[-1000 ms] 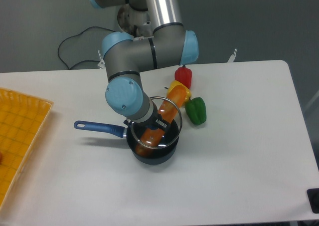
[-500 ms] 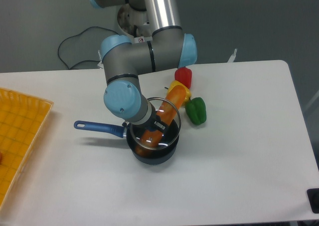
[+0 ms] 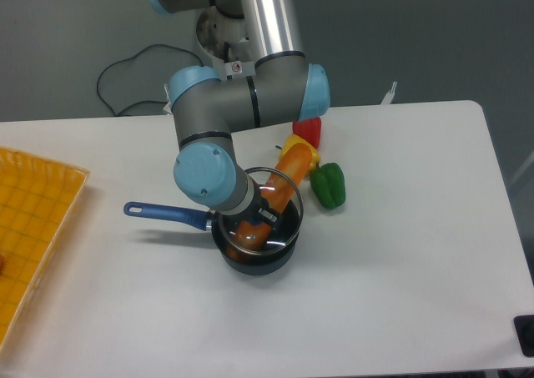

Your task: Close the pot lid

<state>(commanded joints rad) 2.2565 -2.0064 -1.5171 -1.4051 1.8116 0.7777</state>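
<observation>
The round clear glass pot lid with its thin metal rim (image 3: pixel 282 196) hangs tilted over the small dark blue-black pot with a long blue handle (image 3: pixel 250 257), its lower edge close to the pot's rim. My tool (image 3: pixel 265 214) sits at the lid's centre, apparently clamped on the knob, though its fingers are hidden. An orange object lies inside the pot. Just beyond stand red (image 3: pixel 310 130), yellow (image 3: pixel 310 156) and green (image 3: pixel 329 185) peppers on the white surface (image 3: pixel 400 253). A yellow tray (image 3: pixel 33 219) lies at the left edge.
</observation>
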